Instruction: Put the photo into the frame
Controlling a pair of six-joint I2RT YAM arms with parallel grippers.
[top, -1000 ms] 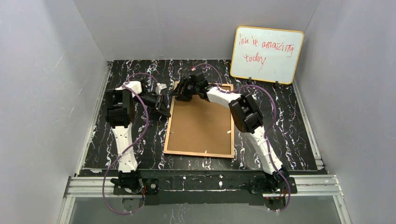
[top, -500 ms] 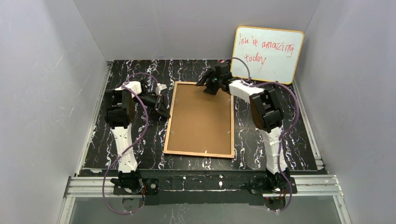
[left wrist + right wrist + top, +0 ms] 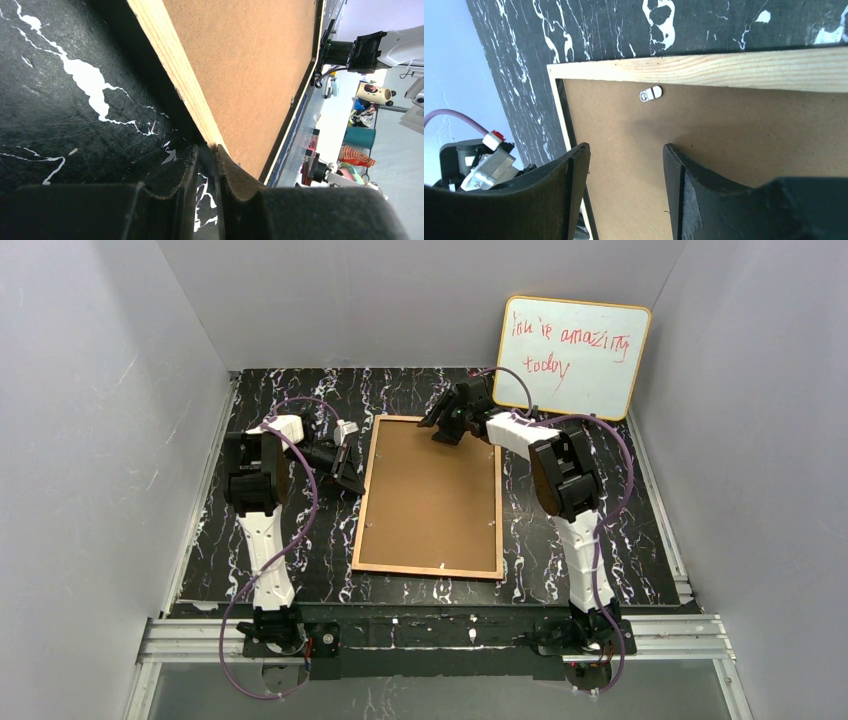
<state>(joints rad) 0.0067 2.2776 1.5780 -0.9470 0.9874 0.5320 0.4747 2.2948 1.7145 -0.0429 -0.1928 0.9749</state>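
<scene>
The frame [image 3: 365, 502] lies face down on the black marbled table, its tan wooden rails round a brown hardboard backing panel [image 3: 430, 490]. The photo is hidden. My left gripper [image 3: 350, 478] rests on the table at the frame's left rail [image 3: 170, 75]. In the left wrist view its fingertips [image 3: 207, 149] touch that rail, shut to a thin slit with only table showing between them. Above the panel's far end, my right gripper [image 3: 441, 431] stands open. In the right wrist view it [image 3: 624, 147] hovers over bare backing [image 3: 749, 130], near a small metal turn clip [image 3: 650, 93] by the far rail [image 3: 724, 67].
An orange-edged whiteboard [image 3: 572, 357] with red writing leans on the back wall at the far right. Grey walls close in the table on three sides. Small white clips [image 3: 495, 524] sit along the frame's right and near rails.
My right gripper has swung from the frame's far left corner rightward to the middle of its far edge. The left gripper has stayed at the left rail.
</scene>
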